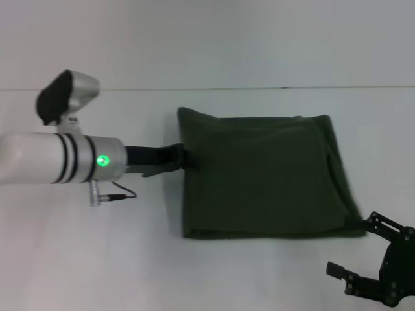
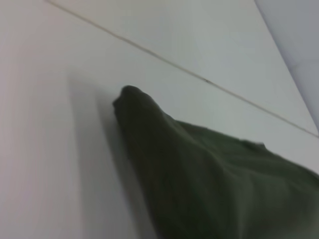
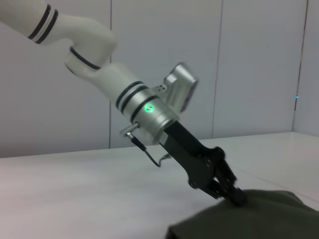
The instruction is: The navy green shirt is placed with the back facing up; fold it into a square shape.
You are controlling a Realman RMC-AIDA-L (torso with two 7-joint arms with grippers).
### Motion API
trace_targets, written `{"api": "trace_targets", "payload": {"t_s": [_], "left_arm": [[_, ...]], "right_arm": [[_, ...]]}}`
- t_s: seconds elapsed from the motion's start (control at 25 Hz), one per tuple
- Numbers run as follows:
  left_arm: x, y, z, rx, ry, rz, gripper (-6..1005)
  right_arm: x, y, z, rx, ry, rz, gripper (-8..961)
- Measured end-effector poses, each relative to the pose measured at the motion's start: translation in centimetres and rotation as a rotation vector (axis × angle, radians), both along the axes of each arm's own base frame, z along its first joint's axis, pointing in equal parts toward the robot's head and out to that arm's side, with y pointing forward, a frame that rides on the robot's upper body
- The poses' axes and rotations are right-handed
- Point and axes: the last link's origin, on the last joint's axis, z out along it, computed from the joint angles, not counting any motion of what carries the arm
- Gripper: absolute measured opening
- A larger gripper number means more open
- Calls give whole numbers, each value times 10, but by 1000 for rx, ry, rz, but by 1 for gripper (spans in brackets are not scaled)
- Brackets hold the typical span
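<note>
Closest to the head camera, down at the lower right corner of its view, the right gripper (image 1: 355, 259) hangs over bare table (image 1: 97, 259), just off the near right corner of the navy green shirt (image 1: 266, 175). Its black fingers are spread wide apart and hold nothing; the cloth is beside them, not between them.

The shirt lies flat on the white table, a little right of centre, already folded into a roughly square block with at least 2 layers showing along its near and right edges. The far left corner rises slightly and pokes out past the rest of the left edge. The surface is mostly smooth, with soft creases running near the right side.

The left arm reaches in from the left, its white forearm with 3 dark bands and a green light (image 1: 102, 160) lying low across the table. The left gripper (image 1: 187, 157) sits at the left edge of the shirt, toward the far corner. From the right wrist camera the left gripper (image 3: 238, 196) comes down at a slant, with its dark fingertips pinched together on the fold of green cloth (image 3: 259, 214). The left wrist camera shows only a raised, rounded peak of the shirt (image 2: 199, 169) standing up off the table (image 2: 55, 149), with a thin seam line crossing the surface behind it.
</note>
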Motion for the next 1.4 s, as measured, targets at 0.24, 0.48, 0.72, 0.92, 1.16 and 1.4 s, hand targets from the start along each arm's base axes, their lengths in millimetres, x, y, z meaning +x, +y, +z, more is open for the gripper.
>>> {"api": "trace_targets", "payload": {"t_s": [0.24,0.48,0.72,0.92,1.16,1.4], "left_arm": [[-29,0,37,31,24,35,101],[-51,-4,59,69,54,55,104],[-54,-8,59,74,54,34,107],[-55,-17,58,73,69,-39,137],[-64,-33,73,191,140,-203,326],[-55,-63,84,392,150,-561,578]], "right_arm": [[-3,7,1,13,0,5,899],[-6,14,1,20,-4,11,899],[-7,17,-1,19,-5,11,899],[-7,19,-2,23,-15,2,899],[-8,24,-5,33,-11,-12,900],[-8,33,-4,75,-5,-36,900]]}}
